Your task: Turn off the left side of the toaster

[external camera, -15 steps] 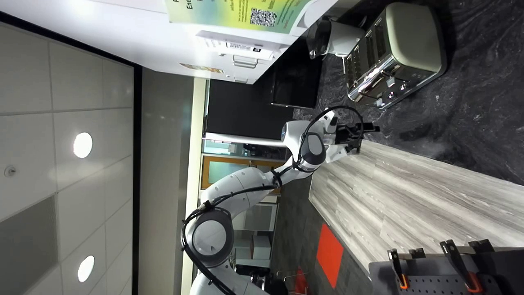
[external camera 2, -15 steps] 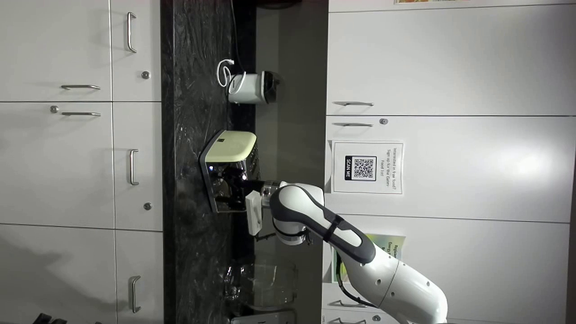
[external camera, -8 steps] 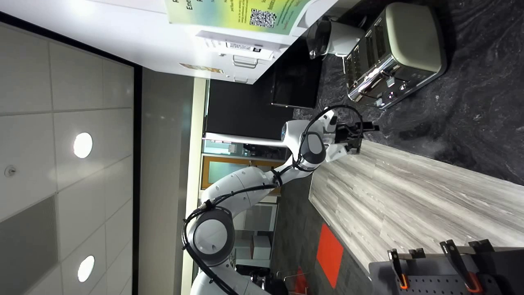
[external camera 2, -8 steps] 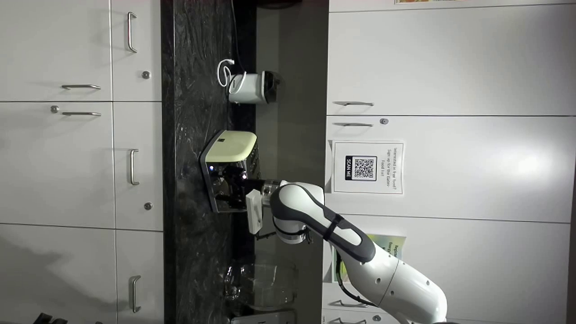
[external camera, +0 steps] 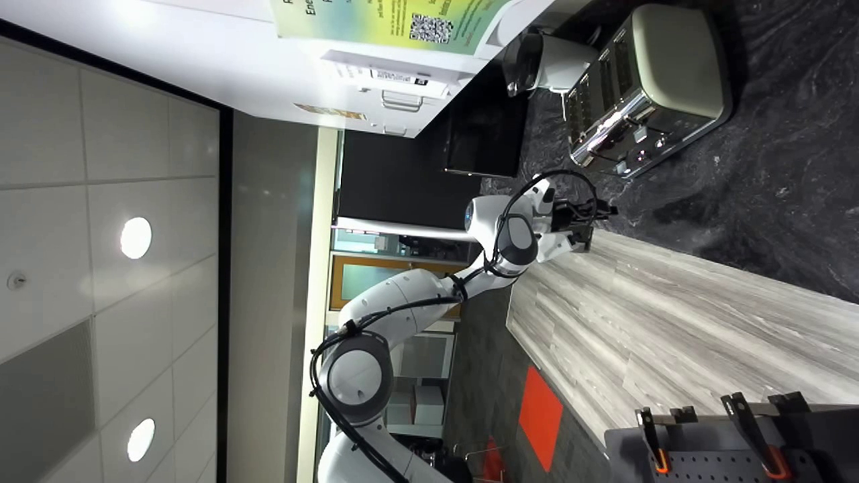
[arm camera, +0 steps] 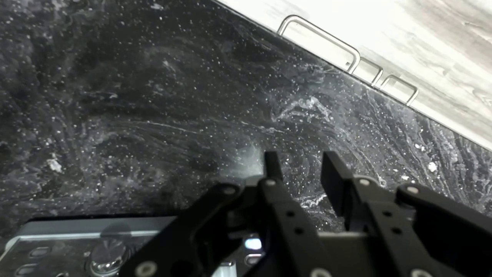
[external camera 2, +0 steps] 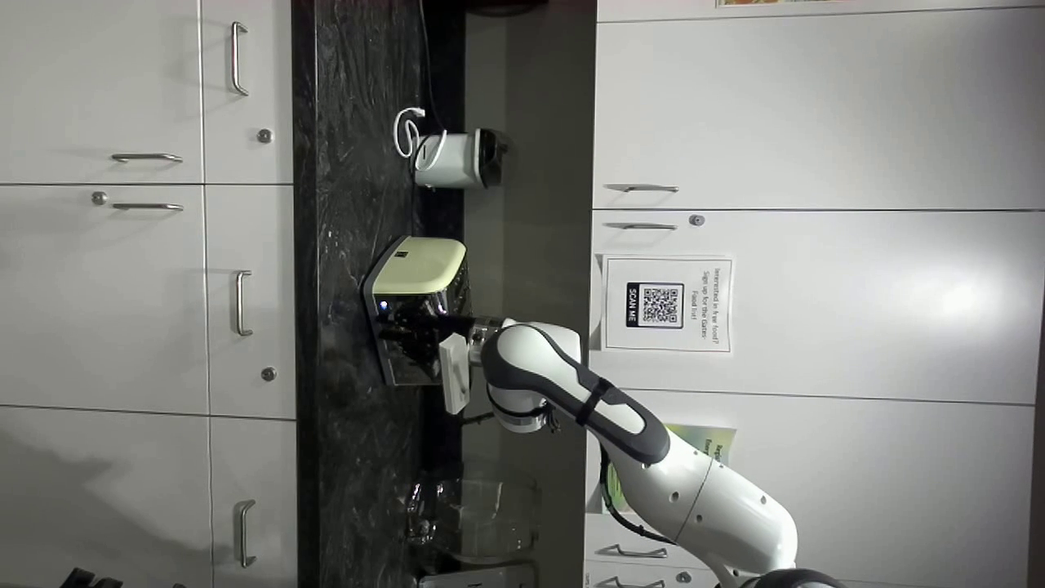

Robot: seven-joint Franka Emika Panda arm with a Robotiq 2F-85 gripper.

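The toaster (external camera: pixel 681 64), with pale cream sides and a shiny dark front with levers and knobs, stands on the dark counter (external camera 2: pixel 351 474). A small light (external camera 2: pixel 383 305) glows on its front in an exterior view. My gripper (arm camera: pixel 301 157) is in front of that panel, hiding part of it. Its black fingers (arm camera: pixel 332 177) are partly drawn together, with a gap and nothing between them. In the wrist view the toaster's front (arm camera: pixel 69 246) fills the lower left, with a round knob (arm camera: pixel 109 254), a lit button (arm camera: pixel 253 243) and a pale lever (arm camera: pixel 225 270) partly behind the gripper. Contact with the toaster cannot be made out.
A white appliance (external camera 2: pixel 447 161) with a white cable (external camera 2: pixel 406 135) stands beyond the toaster. A clear container (external camera 2: pixel 490 514) is on the counter toward the arm's side. The counter's front edge and metal handles (arm camera: pixel 319 36) show in the wrist view. Cabinets (external camera 2: pixel 816 310) hang above.
My gripper's fingers have come closer together. The arm has shifted slightly along the toaster's front toward the glowing light and a little down toward the counter. The toaster has not moved.
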